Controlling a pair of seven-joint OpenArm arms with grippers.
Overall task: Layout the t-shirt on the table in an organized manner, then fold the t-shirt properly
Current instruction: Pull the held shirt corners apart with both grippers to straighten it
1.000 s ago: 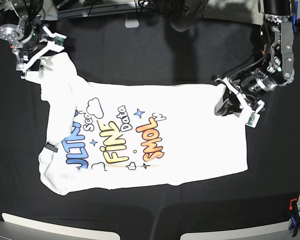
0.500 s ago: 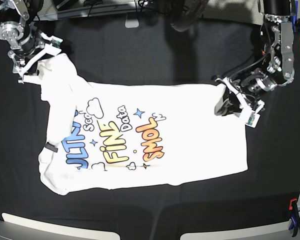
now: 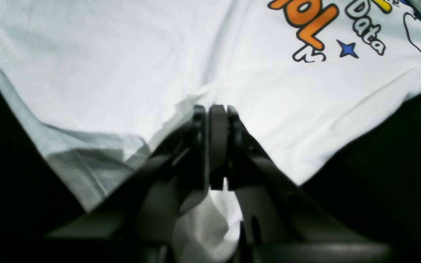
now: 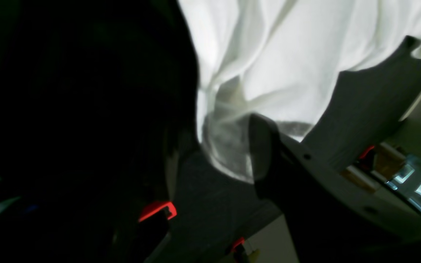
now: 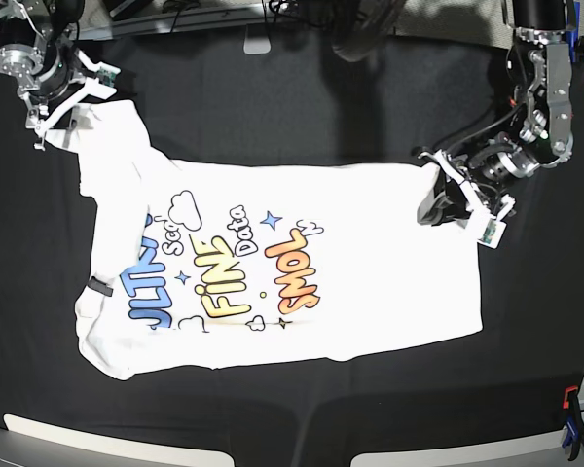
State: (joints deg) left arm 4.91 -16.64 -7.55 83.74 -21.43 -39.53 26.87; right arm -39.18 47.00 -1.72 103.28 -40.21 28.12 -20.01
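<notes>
Shirt spread print-up mid-bench, layout not finished.
Left tool (image 5: 455, 192) clenched on t-shirt (image 5: 370, 263) hem corner, likely pinning it so the cloth stays taut; right tool (image 5: 66, 97) at sleeve end, jaws apart, can't tell if gripping. Bench (image 5: 302, 107) black-draped.
</notes>
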